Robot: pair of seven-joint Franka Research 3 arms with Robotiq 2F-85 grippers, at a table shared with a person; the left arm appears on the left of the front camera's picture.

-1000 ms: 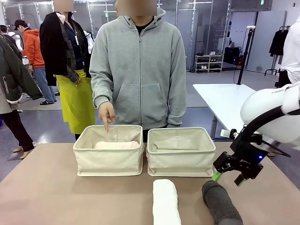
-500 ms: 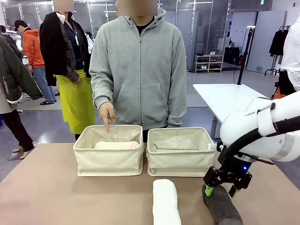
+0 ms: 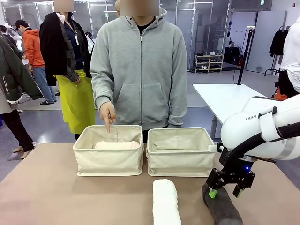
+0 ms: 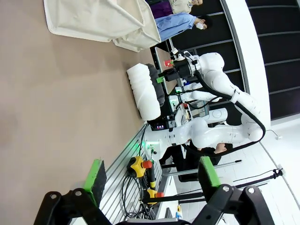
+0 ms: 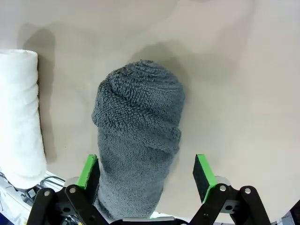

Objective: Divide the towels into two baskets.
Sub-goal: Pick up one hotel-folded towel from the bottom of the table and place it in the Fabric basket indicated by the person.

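The scene has a dark grey towel (image 5: pixel 138 140), white towel (image 3: pixel 166 201), cream baskets (image 3: pixel 108 163).

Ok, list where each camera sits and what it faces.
Front: fixed between the arms, facing across the brown table at a person's pointing hand and two cream canvas baskets; right arm's open jaws straddle the dark grey rolled towel.
Left wrist: rolled sideways, looking along the tabletop at the white rolled towel; own green pads apart.
Right wrist: looking down on the grey towel between its open jaws.
Shared: both wrist views show the white towel.
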